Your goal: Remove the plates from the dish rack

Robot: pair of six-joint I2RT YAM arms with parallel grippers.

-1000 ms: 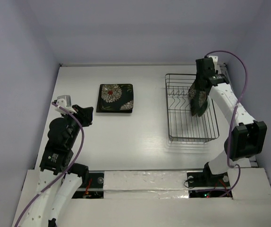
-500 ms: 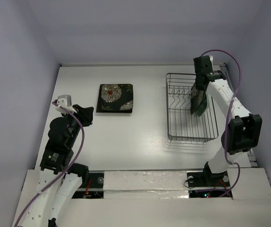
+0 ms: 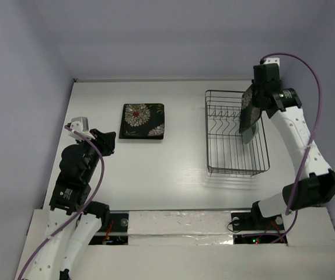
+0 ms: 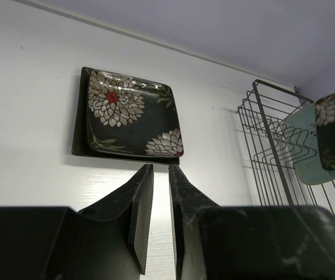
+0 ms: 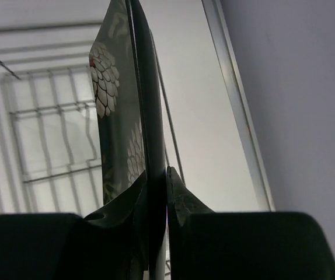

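Observation:
My right gripper (image 3: 254,105) is shut on the edge of a black flowered plate (image 3: 248,116) and holds it upright above the far right part of the dish rack (image 3: 237,170). In the right wrist view the plate (image 5: 115,116) stands edge-on between the fingers (image 5: 157,172). A pale mint plate (image 3: 248,134) leans in the rack's prongs, also seen in the left wrist view (image 4: 304,154). The second flowered plate (image 3: 143,121) lies flat on the table. A dark rim shows under it (image 4: 83,153). The teal-centred plate is not visible. My left gripper (image 3: 108,142) is empty, its jaws nearly together (image 4: 161,168).
The rack's wire walls (image 5: 51,108) stand below and left of the held plate. The right wall of the enclosure and a metal strip (image 5: 237,111) run close by my right arm. White table (image 3: 179,157) lies between the flat plate and the rack.
My right gripper has lifted the flowered plate up and to the right, out of the rack's prongs. The mint plate stays in the rack. The left arm has not moved.

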